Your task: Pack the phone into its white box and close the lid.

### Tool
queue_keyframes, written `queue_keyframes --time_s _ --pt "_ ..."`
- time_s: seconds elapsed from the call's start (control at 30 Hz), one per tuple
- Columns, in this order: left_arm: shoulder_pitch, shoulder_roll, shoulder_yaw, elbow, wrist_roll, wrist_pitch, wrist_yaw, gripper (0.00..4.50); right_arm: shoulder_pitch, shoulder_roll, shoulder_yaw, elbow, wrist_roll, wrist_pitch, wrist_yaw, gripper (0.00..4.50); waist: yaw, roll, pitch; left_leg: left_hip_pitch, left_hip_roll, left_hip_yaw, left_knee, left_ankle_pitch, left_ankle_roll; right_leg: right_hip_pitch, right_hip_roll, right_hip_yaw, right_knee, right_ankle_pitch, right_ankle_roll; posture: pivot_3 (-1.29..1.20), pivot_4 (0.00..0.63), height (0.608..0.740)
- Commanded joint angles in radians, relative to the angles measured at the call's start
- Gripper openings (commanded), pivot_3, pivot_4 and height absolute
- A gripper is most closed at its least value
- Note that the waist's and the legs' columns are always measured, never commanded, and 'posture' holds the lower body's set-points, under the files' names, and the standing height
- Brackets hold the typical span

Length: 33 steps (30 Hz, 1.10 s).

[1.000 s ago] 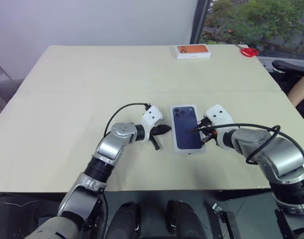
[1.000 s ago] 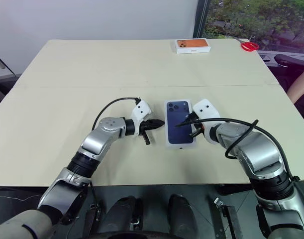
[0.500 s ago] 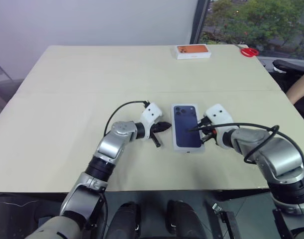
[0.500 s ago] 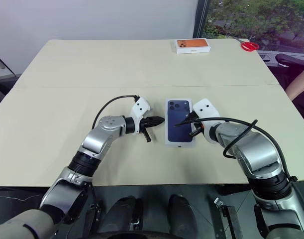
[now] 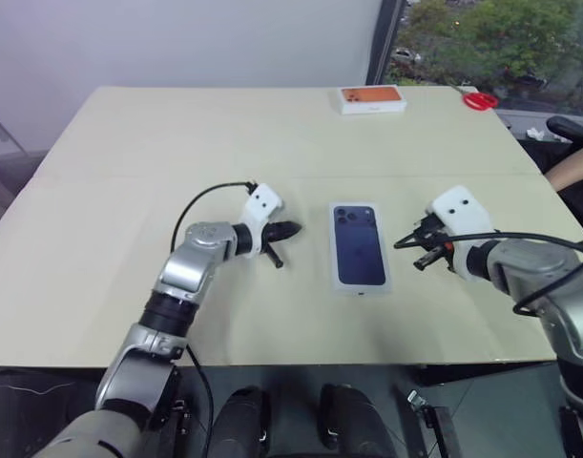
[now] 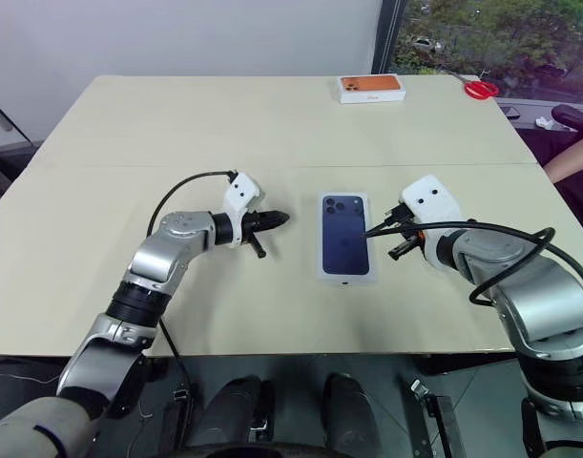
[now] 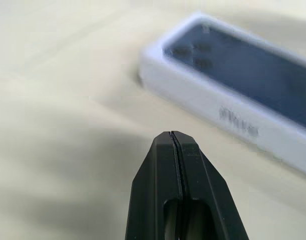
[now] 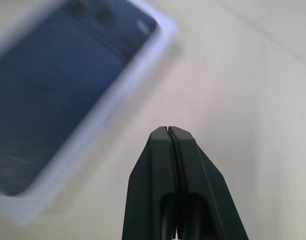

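Observation:
The lid (image 5: 358,246), white with a dark-blue phone picture on top, lies flat in the middle of the table. It covers the white box, so I cannot tell box from lid, and the phone is hidden. My left gripper (image 5: 293,229) is shut and empty, a short way to the lid's left and pointing at it. My right gripper (image 5: 398,244) is also shut and empty, just off the lid's right edge. The left wrist view has the lid's (image 7: 243,70) white side past the closed fingertips (image 7: 165,145). In the right wrist view the lid (image 8: 52,85) sits beyond the closed gripper (image 8: 167,129).
An orange-topped white box (image 5: 370,98) stands at the table's far edge, with red scissors (image 5: 478,98) to its right. A person's arm (image 5: 572,172) shows at the right edge. Bare beige table (image 5: 129,172) surrounds the lid.
Both grippers have drawn back from the lid, the left one to the left and the right one to the right, each rising a little. The lid has stayed put.

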Motion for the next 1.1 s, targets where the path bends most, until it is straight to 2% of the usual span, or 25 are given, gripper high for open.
queue_keyframes --time_s 0.03,0.13,0.33,0.5,0.63,0.7,0.8,0.9,0.97,1.1 --pt "-0.079 -0.060 -0.021 0.052 0.013 -0.069 0.017 0.00 0.033 0.027 -0.023 -0.099 0.064 0.010 0.031 0.03 0.000 0.000 0.000 0.000 0.000 0.000 0.000 0.000 0.000 0.000 0.000 0.000 0.000 0.000 0.000 0.00 0.150 0.740" --pt "-0.170 -0.127 -0.066 0.207 0.069 -0.103 0.048 0.00 0.079 0.071 0.047 -0.111 0.051 0.036 -0.018 0.03 -0.001 -0.001 0.000 0.000 -0.001 0.000 0.000 0.000 0.000 0.001 -0.001 0.000 0.000 0.000 0.000 0.00 0.150 0.740" --pt "-0.249 -0.180 -0.129 0.422 0.155 -0.105 0.064 0.00 0.125 0.120 0.072 -0.082 0.028 0.073 -0.084 0.03 -0.007 0.000 0.000 0.001 0.000 0.000 0.000 0.000 0.001 0.000 0.000 0.000 0.001 0.000 0.000 0.00 0.150 0.740" --pt "-0.240 -0.193 -0.184 0.449 0.197 -0.074 0.017 0.00 0.150 0.157 0.071 -0.060 0.018 0.093 -0.119 0.03 -0.004 -0.001 -0.002 0.002 0.001 -0.001 0.000 0.000 0.001 0.002 0.002 0.000 0.001 0.000 0.000 0.00 0.150 0.740" --pt "-0.232 -0.188 -0.182 0.447 0.211 -0.068 0.021 0.00 0.147 0.171 0.067 -0.049 0.013 0.096 -0.130 0.03 -0.003 -0.003 -0.005 0.003 0.001 -0.002 0.000 0.000 0.001 0.003 0.002 0.000 0.000 0.000 0.000 0.00 0.150 0.740" --pt "-0.230 -0.180 -0.155 0.441 0.202 -0.079 0.031 0.00 0.140 0.175 0.061 -0.047 0.006 0.082 -0.138 0.03 -0.004 -0.003 -0.005 0.004 0.001 -0.002 0.000 0.000 0.001 0.004 0.001 0.000 0.000 0.000 0.000 0.00 0.150 0.740" --pt "-0.225 -0.165 -0.050 0.404 0.133 -0.108 0.057 0.00 0.128 0.168 0.054 -0.034 -0.038 0.006 -0.168 0.03 -0.004 -0.003 -0.005 0.003 0.001 -0.002 0.000 0.000 0.001 0.003 0.001 0.000 0.000 0.000 0.000 0.00 0.150 0.740" --pt "-0.150 -0.082 0.072 0.258 0.058 -0.178 0.057 0.00 0.136 0.170 0.002 0.009 -0.103 -0.156 -0.193 0.03 -0.014 -0.002 -0.005 0.002 0.001 0.000 0.000 0.000 0.001 0.000 0.001 0.000 0.001 0.000 0.000 0.00 0.150 0.740" --pt "-0.099 -0.032 0.109 0.176 0.036 -0.197 0.047 0.00 0.146 0.172 -0.018 0.038 -0.126 -0.229 -0.195 0.03 -0.017 -0.002 -0.005 0.002 0.002 0.000 -0.001 0.000 0.000 -0.002 0.001 0.001 0.002 0.000 0.000 0.00 0.150 0.740" --pt "0.117 0.147 0.233 -0.082 -0.056 -0.133 -0.014 0.00 0.170 0.201 -0.104 0.160 -0.118 -0.429 -0.132 0.03 -0.017 -0.002 -0.005 0.002 0.003 0.000 -0.002 0.000 0.000 -0.003 0.003 0.001 0.003 0.000 0.000 0.00 0.150 0.740"
